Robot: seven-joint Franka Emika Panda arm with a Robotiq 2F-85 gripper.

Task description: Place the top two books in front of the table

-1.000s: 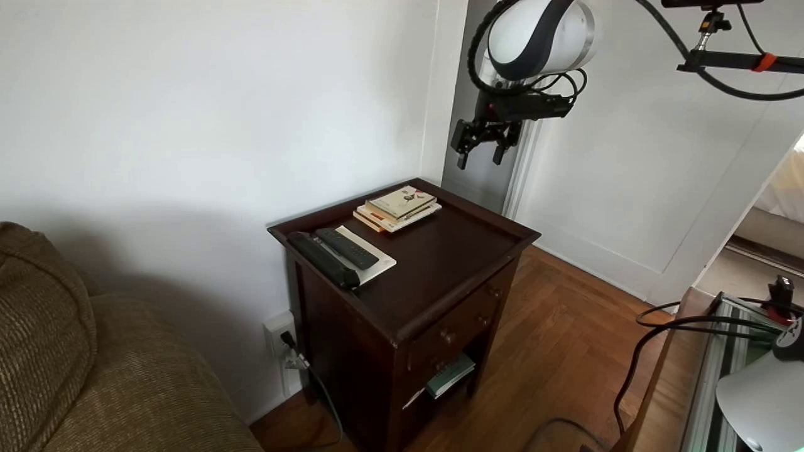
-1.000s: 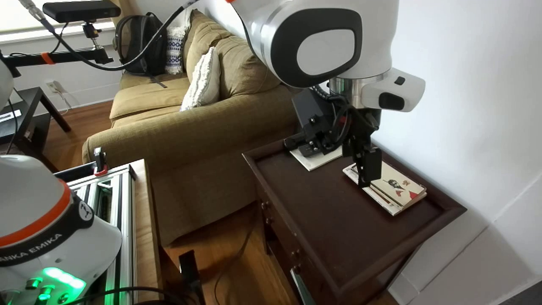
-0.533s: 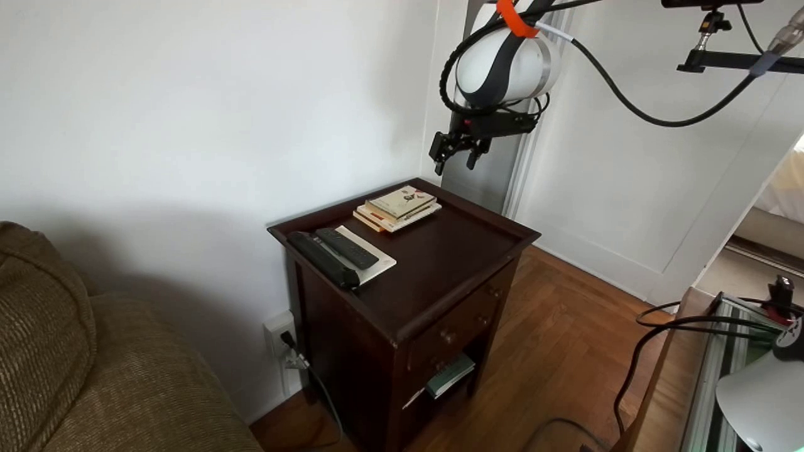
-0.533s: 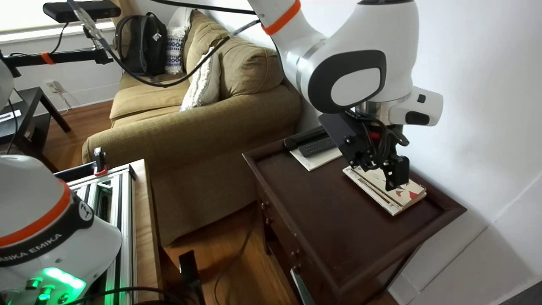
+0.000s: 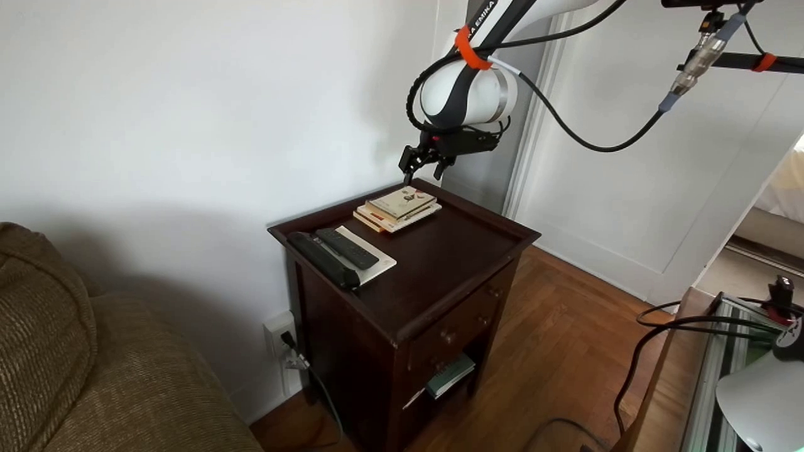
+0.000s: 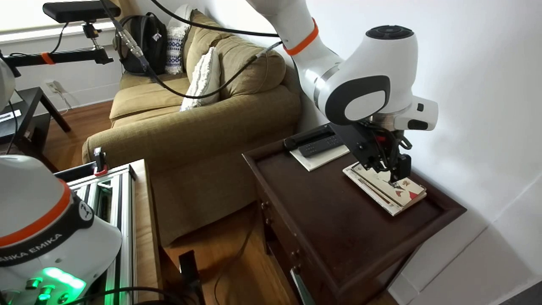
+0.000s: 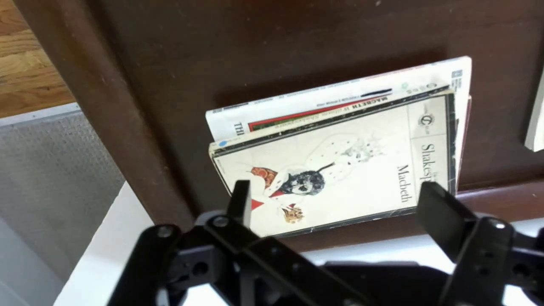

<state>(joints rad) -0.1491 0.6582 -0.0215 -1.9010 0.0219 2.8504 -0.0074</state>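
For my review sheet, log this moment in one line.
gripper: open, above book stack; top book: Macbeth, ungrasped; stack: on table; placing: not yet done

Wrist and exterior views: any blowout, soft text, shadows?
Wrist view: title legible on the cream rectangular paperback, finer print above it mostly blurred; in an exterior view, the bright white window is blown out; in both exterior views, soft shadows on the smooth white wall.

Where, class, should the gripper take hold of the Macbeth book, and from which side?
Probably the middles of its long edges, from above: the Macbeth book lies flat, narrower between those edges. The open gripper would need turning; its jaws line up roughly with the book's length. Stay shallow: under the spine, the white book juts out.
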